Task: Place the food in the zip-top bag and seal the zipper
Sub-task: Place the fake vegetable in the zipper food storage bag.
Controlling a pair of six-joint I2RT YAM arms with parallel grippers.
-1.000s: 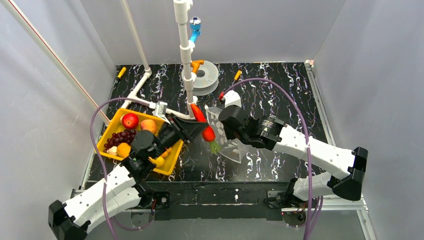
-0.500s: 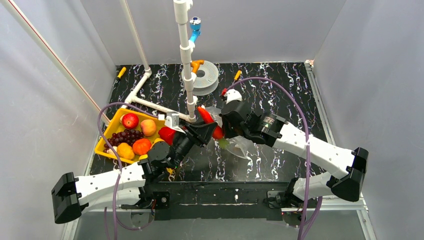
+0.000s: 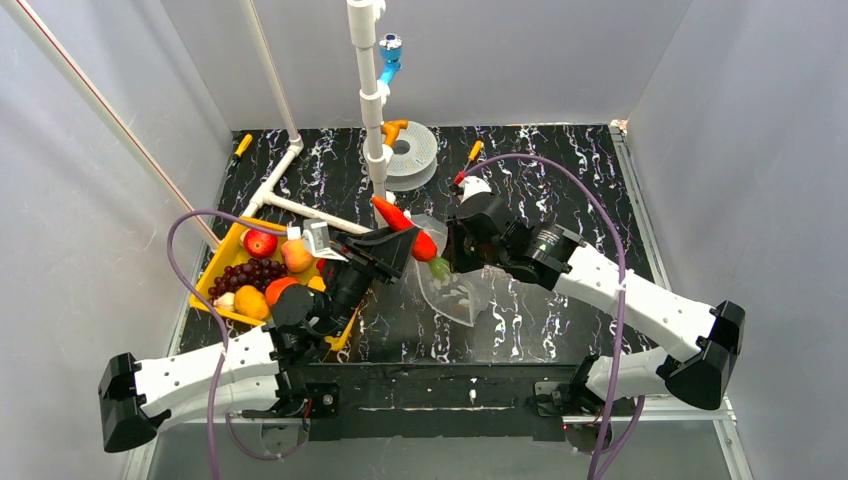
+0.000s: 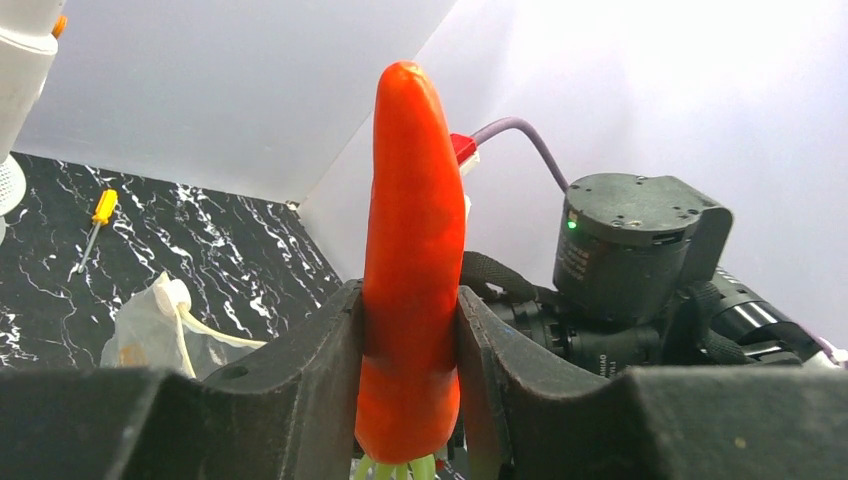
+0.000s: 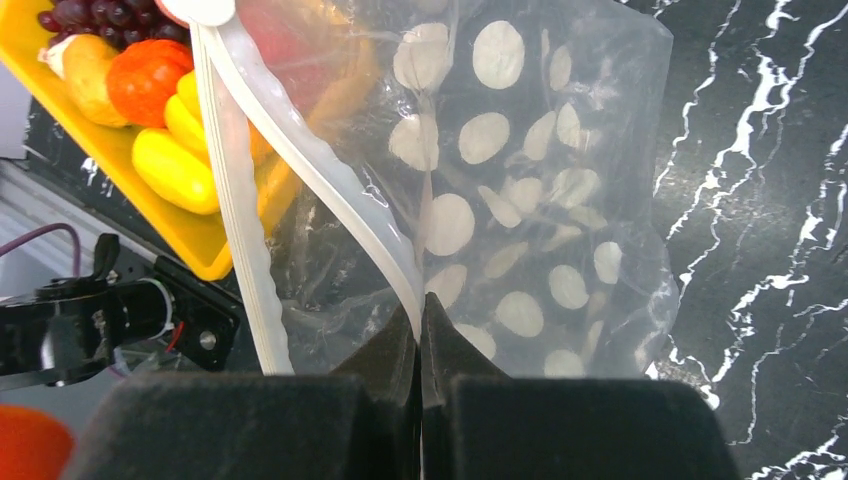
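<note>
Clamps a red-orange toy carrot [image 4: 412,230] between the fingers of the left gripper [image 4: 408,295], green stub downward, in the air just beside the mouth of the dotted zip-top bag [image 5: 520,230]. Pinches that bag at its white zipper strip [image 5: 330,192] with the right gripper [image 5: 421,315] squeezed fully together, pouch drooping over the black marbled table [image 5: 760,150]. Has the red apple [image 3: 260,243] and purple grapes [image 3: 243,275] lying in the yellow tray [image 3: 212,268], left of the bag.

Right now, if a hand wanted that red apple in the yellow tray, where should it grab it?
Probably from straight above, fingers closing across the red apple's round middle. It sits in the far corner of the yellow tray, with the peach and grapes crowding its near sides, so a sideways approach looks blocked.
</note>
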